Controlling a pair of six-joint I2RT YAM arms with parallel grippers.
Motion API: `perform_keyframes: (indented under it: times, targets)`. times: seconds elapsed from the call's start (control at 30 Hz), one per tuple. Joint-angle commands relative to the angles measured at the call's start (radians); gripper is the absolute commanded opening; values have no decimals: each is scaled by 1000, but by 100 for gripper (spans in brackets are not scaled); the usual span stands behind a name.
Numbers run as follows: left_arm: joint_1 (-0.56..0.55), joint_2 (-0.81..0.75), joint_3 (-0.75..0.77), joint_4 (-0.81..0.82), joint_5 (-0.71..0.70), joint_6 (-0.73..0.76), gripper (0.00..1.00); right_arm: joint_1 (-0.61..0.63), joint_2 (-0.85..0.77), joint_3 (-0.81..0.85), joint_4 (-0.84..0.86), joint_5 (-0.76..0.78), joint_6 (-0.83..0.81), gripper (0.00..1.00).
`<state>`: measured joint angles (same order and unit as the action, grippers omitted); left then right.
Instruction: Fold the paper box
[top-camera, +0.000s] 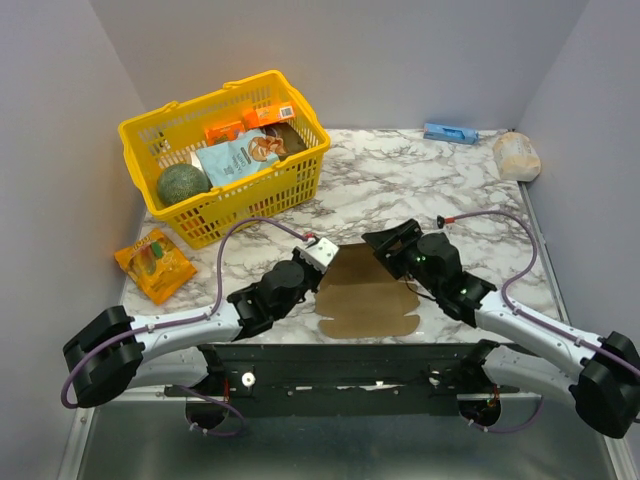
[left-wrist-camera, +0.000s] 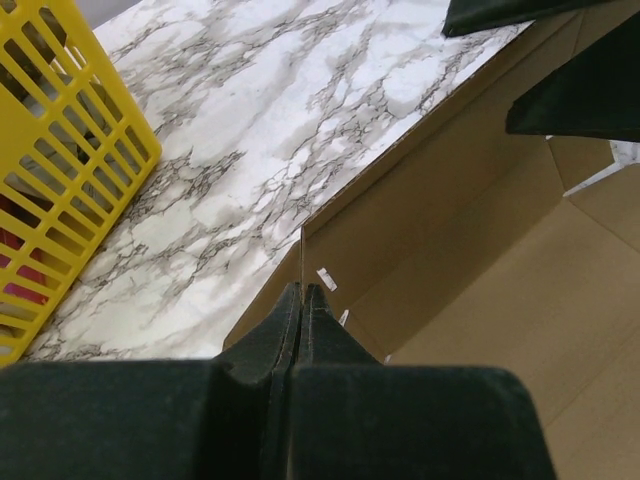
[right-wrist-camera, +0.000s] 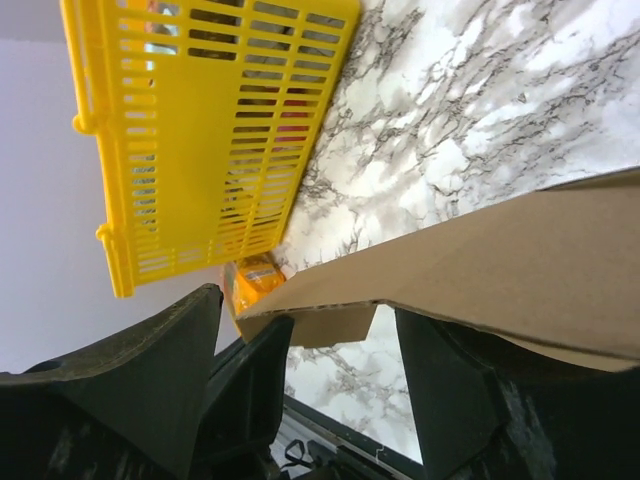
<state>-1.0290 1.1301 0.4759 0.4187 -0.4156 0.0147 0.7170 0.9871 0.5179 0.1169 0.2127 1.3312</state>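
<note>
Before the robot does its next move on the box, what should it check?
1. Grip of the left fingers on the box: ok, they are shut on the edge of a raised flap.
2. Are the right fingers ready: ok, they are open with a cardboard edge between them and not yet squeezing.
3. How deep that edge sits between the right fingers: cannot tell.
4. Is the box folded: not ok, a flap is still open in the top view.
5. Is the basket out of the way: ok, it stands apart from the box.
</note>
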Motion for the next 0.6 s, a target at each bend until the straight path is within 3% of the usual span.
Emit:
perform_keyframes:
  times: [0.0, 0.13, 0.17, 0.27, 0.33, 0.47, 0.53, 0.57]
  targets:
    - [-20, 7, -6, 40, -51, 40, 0, 2, 38, -10, 72, 39, 39, 68]
    - [-20, 17, 1, 25, -51, 34, 0, 2, 51, -41, 79, 48, 66, 47]
    - [-20, 22, 6, 20, -49, 31, 1, 2, 53, -59, 84, 53, 69, 37]
    - [-20, 26, 10, 5, -29, 10, 8, 2, 58, -85, 90, 63, 77, 19]
    - [-20, 27, 18, -1, -12, -2, 15, 1, 61, -93, 92, 66, 77, 16]
    - [-20, 13, 41, -35, 15, -12, 50, 2, 64, -111, 92, 70, 75, 8]
    - [-20, -3, 50, -66, 43, -45, 61, 2, 61, -124, 92, 74, 76, 6]
    - [-20, -21, 55, -76, 50, -64, 71, 2, 58, -128, 92, 74, 76, 4]
